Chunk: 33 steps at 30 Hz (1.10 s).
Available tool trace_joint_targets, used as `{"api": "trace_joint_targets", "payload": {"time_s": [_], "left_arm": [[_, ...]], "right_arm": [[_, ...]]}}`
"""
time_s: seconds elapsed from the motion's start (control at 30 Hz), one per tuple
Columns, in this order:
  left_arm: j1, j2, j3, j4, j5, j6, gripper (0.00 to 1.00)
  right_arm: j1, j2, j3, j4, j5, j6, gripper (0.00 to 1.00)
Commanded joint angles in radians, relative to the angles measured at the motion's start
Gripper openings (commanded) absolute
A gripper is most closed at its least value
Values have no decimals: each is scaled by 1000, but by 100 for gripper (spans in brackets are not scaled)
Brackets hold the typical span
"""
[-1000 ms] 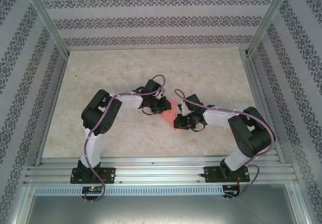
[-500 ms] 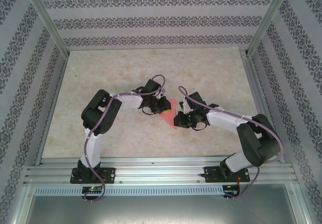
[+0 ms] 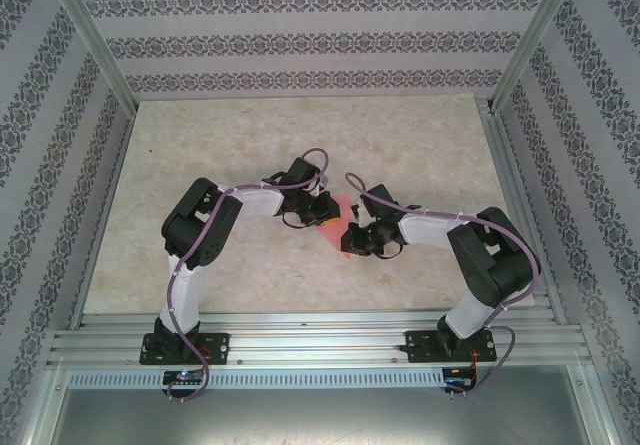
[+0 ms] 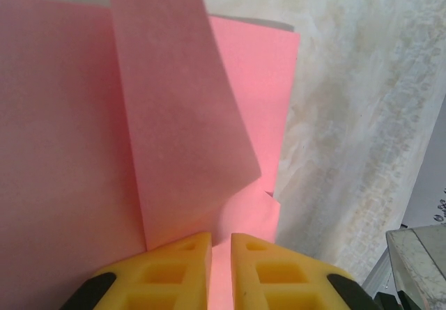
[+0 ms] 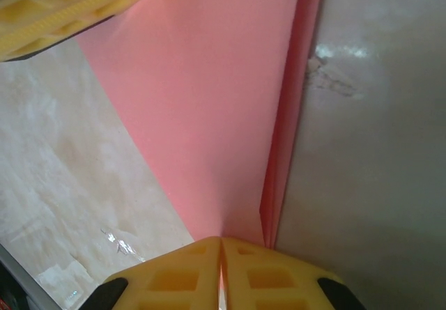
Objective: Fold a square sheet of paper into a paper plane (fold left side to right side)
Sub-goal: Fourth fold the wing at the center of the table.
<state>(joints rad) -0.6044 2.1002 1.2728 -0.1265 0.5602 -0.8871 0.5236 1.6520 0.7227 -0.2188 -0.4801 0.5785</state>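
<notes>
Pink sheet (image 3: 335,223), part-folded, lies near middle of table (image 3: 200,145), well off every edge. Left gripper (image 4: 220,244) is slightly open at a loose flap; right gripper (image 5: 221,244) is clamped on the creased corner. Risk: if the arms pull apart w/ both gripping, thin paper could tear (or the crease skew).

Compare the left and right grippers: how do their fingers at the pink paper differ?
The left gripper has a slim gap between its fingers, with pink showing in it; the right gripper has its fingers almost touching. By the left gripper a loose flap of the pink paper curls upward; by the right gripper the layers taper flat into the tips. Both have yellow fingers and are at the same paper.
</notes>
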Motion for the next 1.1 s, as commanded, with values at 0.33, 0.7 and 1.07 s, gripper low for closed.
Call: {"api": "trace_joint_targets", "payload": {"time_s": [0.33,0.7,1.07], "left_arm": [[18,27,-7,-73,-97,46,17],[18,24,-7,-76,-93,49,17],[16,17,-18,-55,-87,38,17]], "right_arm": [[30,-79,-202,-134,-18,15,8],[15,-173,-193,-235,-37,-16,9],[-38,-179,9,-68,-98,1,13]]}}
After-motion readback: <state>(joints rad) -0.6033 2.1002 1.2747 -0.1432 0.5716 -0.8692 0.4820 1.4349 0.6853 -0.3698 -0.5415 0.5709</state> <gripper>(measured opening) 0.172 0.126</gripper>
